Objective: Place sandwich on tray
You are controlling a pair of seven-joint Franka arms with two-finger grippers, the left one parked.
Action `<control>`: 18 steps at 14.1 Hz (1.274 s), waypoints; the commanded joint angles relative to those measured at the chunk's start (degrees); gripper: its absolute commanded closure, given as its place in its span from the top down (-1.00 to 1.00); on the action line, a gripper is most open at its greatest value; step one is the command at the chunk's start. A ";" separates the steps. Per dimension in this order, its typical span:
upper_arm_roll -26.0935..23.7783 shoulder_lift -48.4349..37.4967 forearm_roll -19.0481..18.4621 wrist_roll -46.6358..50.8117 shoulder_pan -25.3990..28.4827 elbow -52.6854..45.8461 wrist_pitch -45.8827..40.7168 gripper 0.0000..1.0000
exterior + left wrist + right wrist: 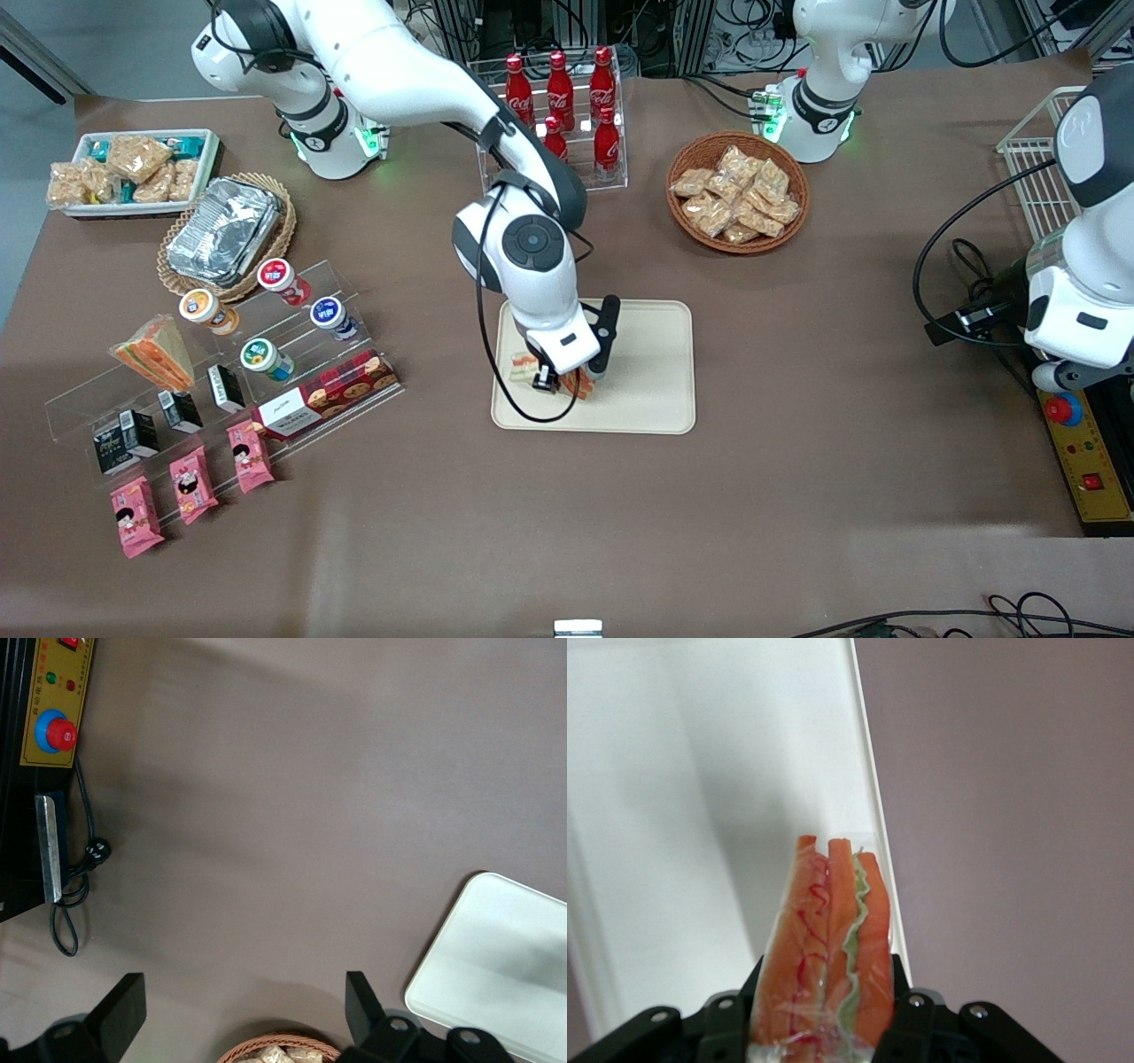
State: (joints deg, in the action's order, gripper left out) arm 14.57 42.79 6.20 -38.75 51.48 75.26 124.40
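Arm reached out from its base over the brown table, elbow raised, wrist bent downward above the tray (647, 372). Your gripper (560, 383) hung well above the tray's left part as the front camera sees it, partway along the left edge. Its fingers (914, 1014) were clamped on the sandwich (828, 948), one pressing each broad face. You had the wedge standing on edge between them, cut layers of orange, red and green facing the wrist camera, directly above the tray's cream surface beside its rim.
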 commanded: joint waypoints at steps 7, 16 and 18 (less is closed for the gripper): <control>0.90 6.86 0.30 -8.62 0.46 -1.26 8.49 0.16; -0.86 -1.29 9.09 -5.56 -1.64 -0.91 1.48 0.98; 0.71 -5.77 8.92 4.34 -3.57 -0.30 -5.19 0.98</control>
State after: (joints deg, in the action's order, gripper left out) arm 14.72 42.40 13.62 -40.54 49.99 73.16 125.19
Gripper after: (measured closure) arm 0.009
